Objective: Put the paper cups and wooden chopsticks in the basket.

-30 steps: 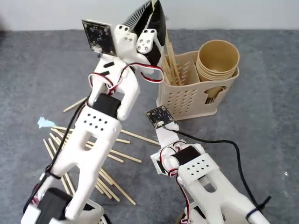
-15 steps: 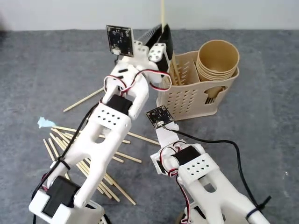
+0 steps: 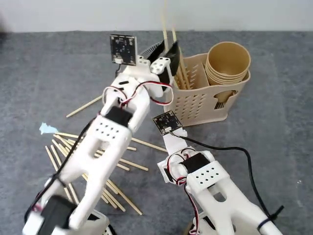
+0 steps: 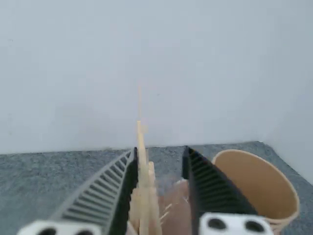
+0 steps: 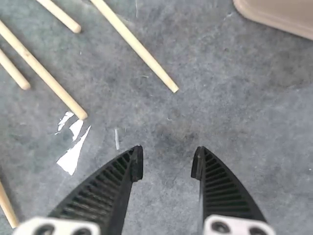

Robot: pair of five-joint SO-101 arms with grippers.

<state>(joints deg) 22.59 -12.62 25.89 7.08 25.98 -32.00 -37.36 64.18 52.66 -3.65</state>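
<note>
CHANGE: left gripper (image 4: 160, 151) lower than half a second ago, jaws now parted, one wooden chopstick (image 4: 142, 164) upright between them, leaning on one jaw | AROUND: basket (image 3: 195, 100) just below, paper cups (image 3: 229, 61) in its far end | right gripper (image 5: 166, 164) agape, empty; loose chopsticks (image 5: 133, 45) ahead on the mat.

Plastic basket (image 3: 195, 105) (matt), bare wooden chopsticks (image 3: 80, 109)
</note>
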